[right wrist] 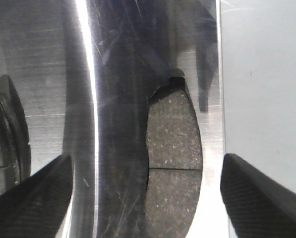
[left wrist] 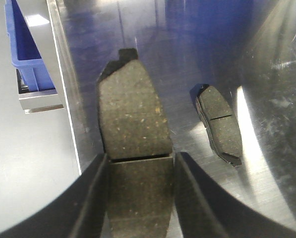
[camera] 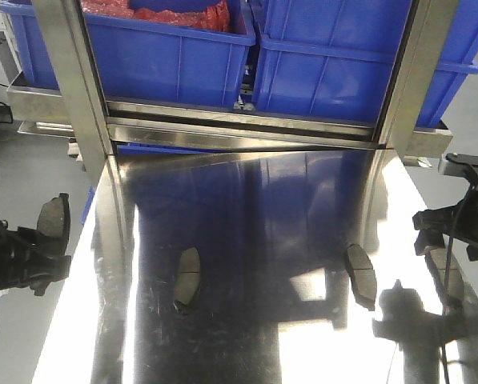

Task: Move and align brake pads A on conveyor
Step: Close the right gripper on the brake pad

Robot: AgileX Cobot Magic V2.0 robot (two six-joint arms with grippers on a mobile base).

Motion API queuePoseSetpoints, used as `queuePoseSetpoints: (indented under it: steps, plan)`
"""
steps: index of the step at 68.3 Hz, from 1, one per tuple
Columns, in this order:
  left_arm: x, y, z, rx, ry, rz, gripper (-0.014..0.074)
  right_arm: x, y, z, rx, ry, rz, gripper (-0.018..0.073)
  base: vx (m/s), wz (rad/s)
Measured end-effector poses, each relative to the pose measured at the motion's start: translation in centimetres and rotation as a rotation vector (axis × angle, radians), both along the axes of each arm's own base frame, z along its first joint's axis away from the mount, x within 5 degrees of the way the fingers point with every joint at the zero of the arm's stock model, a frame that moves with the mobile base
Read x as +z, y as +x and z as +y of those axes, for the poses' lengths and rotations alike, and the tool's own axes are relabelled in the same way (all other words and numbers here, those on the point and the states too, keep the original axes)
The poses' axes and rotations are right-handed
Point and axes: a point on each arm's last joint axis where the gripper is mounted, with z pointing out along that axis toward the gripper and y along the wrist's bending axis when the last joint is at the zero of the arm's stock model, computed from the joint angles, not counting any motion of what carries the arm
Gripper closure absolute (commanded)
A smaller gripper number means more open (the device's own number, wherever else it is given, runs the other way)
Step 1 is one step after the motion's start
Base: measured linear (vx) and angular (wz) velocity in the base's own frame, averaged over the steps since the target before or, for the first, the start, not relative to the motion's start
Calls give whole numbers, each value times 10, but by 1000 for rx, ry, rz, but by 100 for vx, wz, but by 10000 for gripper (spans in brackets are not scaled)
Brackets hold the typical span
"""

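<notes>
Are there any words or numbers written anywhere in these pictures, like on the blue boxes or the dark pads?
None: no word, number, label or sign can be read in any view.
The blue bins have plain walls.
The held brake pad in the left gripper and the loose brake pad beside it show only speckles and a groove.
The steel tabletop shows only reflections.

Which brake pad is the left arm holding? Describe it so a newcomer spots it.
Start at the shiny steel tabletop and go to its left edge. There the left gripper is clamped on one brake pad. It alone is gripped; the other three pads lie on the steel.
</notes>
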Motion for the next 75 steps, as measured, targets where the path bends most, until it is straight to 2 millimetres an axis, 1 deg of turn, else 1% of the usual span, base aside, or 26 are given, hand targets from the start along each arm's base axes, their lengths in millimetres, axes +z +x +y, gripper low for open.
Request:
queuePoseSetpoints:
  steps: [25,41,51,64,68,75]
  plan:
    - [0,0,0,0,0,0,545,-23,4,-1,0,8,59,60,0,0]
    - [0,0,0,0,0,0,545,-25,5,-1,1,7,63,118,0,0]
    - [0,0,0,0,0,0,545,-25,5,-2,5,1,64,212,0,0]
    - [0,0,0,0,0,0,545,-26,4,-4,23,-25,74,393,0,0]
    - [0,0,0,0,0,0,545,-25,4,-4,26,-32,77,430,0,0]
    - [0,0,0,0,0,0,545,-25,4,-5,28,-40,79,456,0,0]
